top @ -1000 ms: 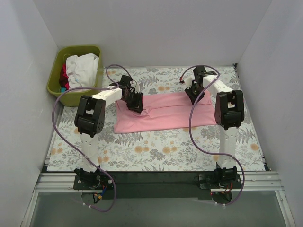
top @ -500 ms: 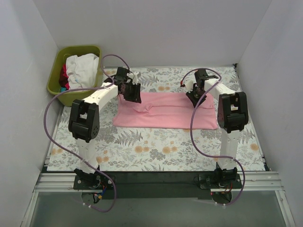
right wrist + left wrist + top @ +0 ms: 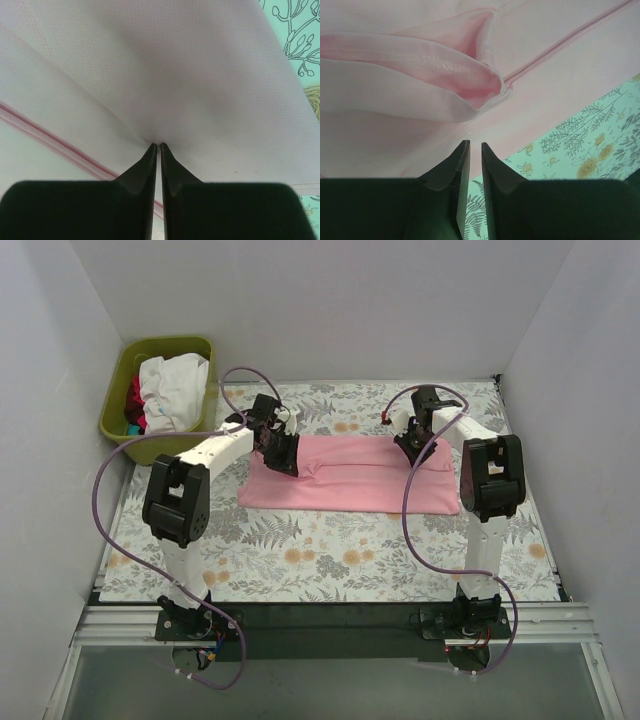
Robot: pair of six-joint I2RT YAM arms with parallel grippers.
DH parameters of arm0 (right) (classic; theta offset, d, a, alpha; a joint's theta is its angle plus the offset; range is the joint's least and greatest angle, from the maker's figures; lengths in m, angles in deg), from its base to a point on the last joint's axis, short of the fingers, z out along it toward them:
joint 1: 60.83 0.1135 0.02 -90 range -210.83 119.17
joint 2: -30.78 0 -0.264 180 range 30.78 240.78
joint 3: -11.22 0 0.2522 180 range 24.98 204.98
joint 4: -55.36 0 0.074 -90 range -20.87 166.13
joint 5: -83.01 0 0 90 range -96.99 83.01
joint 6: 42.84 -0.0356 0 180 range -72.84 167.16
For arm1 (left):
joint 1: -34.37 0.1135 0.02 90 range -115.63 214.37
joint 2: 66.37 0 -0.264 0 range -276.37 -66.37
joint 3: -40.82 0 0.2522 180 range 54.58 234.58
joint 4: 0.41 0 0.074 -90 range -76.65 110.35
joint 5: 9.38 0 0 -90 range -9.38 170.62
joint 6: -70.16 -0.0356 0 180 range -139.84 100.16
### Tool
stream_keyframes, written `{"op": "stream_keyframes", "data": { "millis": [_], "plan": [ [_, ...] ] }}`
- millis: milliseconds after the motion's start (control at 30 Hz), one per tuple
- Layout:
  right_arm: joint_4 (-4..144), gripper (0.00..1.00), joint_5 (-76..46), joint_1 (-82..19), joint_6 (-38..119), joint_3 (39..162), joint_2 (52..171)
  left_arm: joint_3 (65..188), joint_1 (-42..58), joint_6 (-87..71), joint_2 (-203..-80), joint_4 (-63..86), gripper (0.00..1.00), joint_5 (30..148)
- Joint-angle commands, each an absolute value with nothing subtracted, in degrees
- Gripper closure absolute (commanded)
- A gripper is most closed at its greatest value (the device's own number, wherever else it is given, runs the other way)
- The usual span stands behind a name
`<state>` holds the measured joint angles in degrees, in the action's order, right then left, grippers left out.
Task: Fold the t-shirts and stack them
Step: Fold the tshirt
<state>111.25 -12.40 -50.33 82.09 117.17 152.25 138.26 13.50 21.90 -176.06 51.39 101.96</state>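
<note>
Top external view has the pink t-shirt [image 3: 350,480] lying as a long folded band across the table [image 3: 330,550], with the left gripper [image 3: 281,452] over its left part and the right gripper [image 3: 413,445] towards its far-right end. The right jaws are clamped on cloth, puckers meeting at their tips; the left jaws stand a sliver apart, and whether they hold cloth cannot be told. A clean fold likely needs both ends carried level and together, the edge between them kept taut

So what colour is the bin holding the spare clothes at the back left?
The bin is olive green, clearest in the top external view.
</note>
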Motion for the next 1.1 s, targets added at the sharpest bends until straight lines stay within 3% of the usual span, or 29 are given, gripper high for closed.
{"op": "stream_keyframes", "data": {
  "millis": [0,533,800,967,1067],
  "plan": [
    [116.1,0.9,-12.5,-50.5,82.4,113.8,153.7,140.6,12.7,21.1,-177.8,53.2,0.86,101.4],
    [116.2,0.93,-14.5,-48.7,83.5,103.0,149.1,151.5,12.7,20.2,-191.6,52.5,0.85,95.7],
    [119.0,0.92,-23.0,-37.0,81.6,87.4,135.0,170.4,14.2,10.6,-205.6,60.6,0.82,93.0],
    [126.9,0.86,-36.2,-31.4,83.3,90.3,129.4,184.3,14.3,11.8,-209.2,63.9,0.77,96.4],
    [129.7,0.84,-37.1,-34.9,83.5,96.5,129.8,181.0,14.4,14.1,-203.5,61.5,0.73,96.9]
  ]
}}
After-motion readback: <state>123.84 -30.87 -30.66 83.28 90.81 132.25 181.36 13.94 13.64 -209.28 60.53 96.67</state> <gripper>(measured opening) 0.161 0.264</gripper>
